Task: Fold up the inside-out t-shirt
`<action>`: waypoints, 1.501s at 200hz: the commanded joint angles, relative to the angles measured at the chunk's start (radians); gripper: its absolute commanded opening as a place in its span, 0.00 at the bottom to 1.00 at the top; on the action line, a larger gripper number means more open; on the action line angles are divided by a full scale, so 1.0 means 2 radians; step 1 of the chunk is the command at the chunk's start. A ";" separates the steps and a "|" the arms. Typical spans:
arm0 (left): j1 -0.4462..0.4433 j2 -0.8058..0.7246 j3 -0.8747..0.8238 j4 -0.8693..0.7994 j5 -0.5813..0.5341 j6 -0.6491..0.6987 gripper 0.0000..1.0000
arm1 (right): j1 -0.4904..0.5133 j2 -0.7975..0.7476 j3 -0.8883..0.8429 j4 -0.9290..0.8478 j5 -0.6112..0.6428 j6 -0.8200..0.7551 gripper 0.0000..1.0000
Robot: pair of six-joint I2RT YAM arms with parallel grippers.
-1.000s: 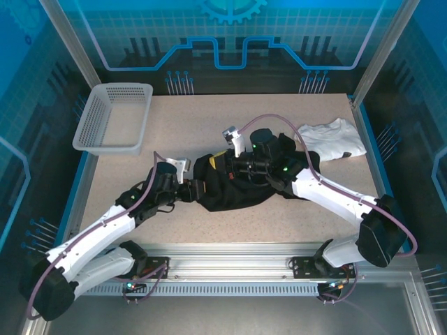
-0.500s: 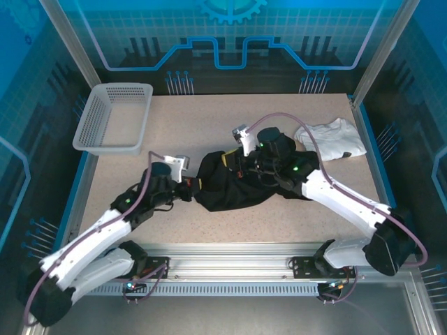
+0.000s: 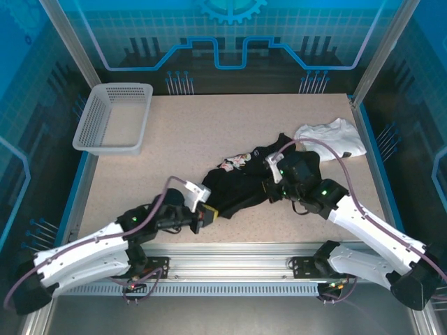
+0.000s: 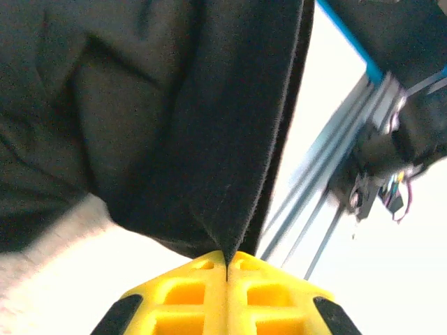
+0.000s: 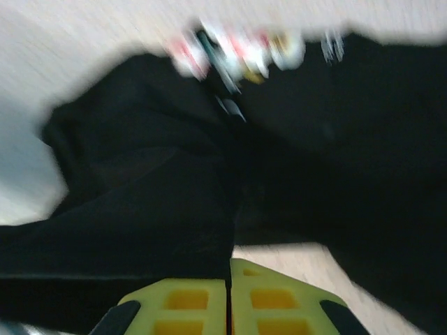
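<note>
Left gripper (image 3: 207,211): near table edge, left of centre; yellow fingers (image 4: 183,293) clenched on black hem of inside-out t-shirt (image 3: 237,185).
Right gripper (image 3: 266,187): jaws pressed together on shirt fold; wrist view blurred.
T-shirt: bunched at table centre, drawn between both grippers; floral print (image 3: 233,162) exposed on far side.
White garment (image 3: 331,137): far right corner.
Basket (image 3: 112,117): far left corner.

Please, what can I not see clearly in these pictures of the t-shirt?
- Right wrist view: motion blur smears the t-shirt; its coloured print is unreadable.
- Left wrist view: the cloth pinched by the left hand is very close; frame edges cut off its shape.
- Top view: the fingertips of the right hand show only as a thin edge beside its wrist.
- Top view: the white garment is too small to identify.
</note>
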 commanded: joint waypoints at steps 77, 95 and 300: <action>0.113 0.084 0.073 0.008 -0.073 -0.044 0.70 | -0.030 -0.013 -0.025 0.109 0.023 -0.005 0.61; 0.216 0.109 0.067 0.005 -0.067 -0.114 0.75 | -0.077 0.076 0.013 0.177 -0.067 -0.012 0.65; 0.303 0.200 0.176 0.284 0.111 -0.104 0.00 | -0.173 0.351 0.385 0.246 -0.250 -0.100 0.00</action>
